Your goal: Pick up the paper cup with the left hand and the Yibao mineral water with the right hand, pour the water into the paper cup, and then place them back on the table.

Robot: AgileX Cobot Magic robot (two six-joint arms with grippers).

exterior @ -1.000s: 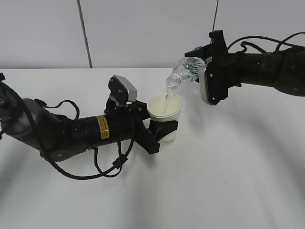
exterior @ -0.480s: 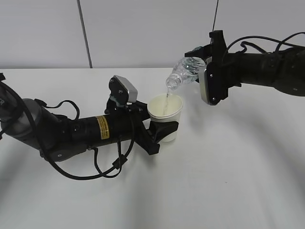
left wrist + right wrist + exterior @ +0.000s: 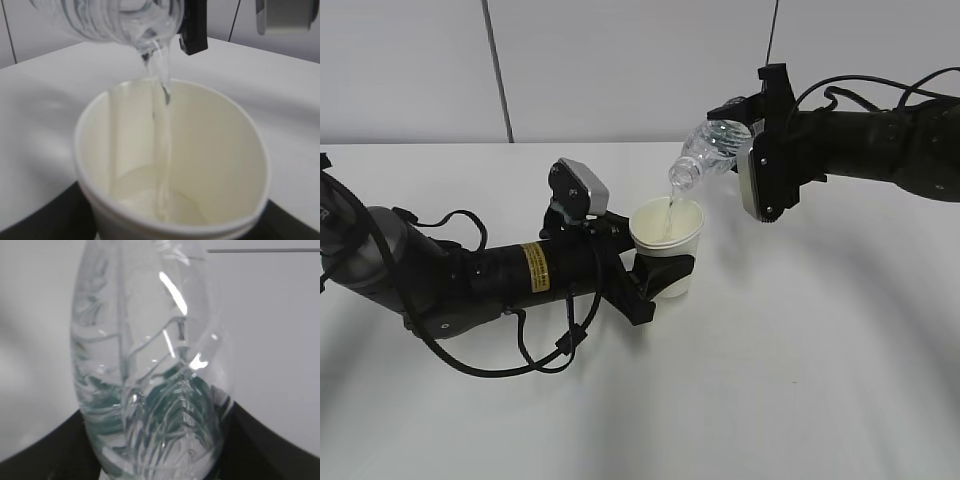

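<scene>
Pour under way. Left tool [image 3: 665,272] clamped round cup [image 3: 667,245], holding it upright just above bench [image 3: 800,380], mouth open to stream. Right tool [image 3: 745,135] grips bottle [image 3: 708,150], tipped neck-down so mouth sits just over cup rim, not touching. Thin stream of water [image 3: 161,130] falls inside cup; shallow pool at bottom. Cup far from full; bottle partly emptied.

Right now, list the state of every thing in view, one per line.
paper cup: upright, held off the table, partly filled.
Yibao mineral water: tilted neck-down above the cup, capless, pouring.
water: thin stream falling into the cup.
left hand: shut on the cup.
right hand: shut on the bottle.
</scene>
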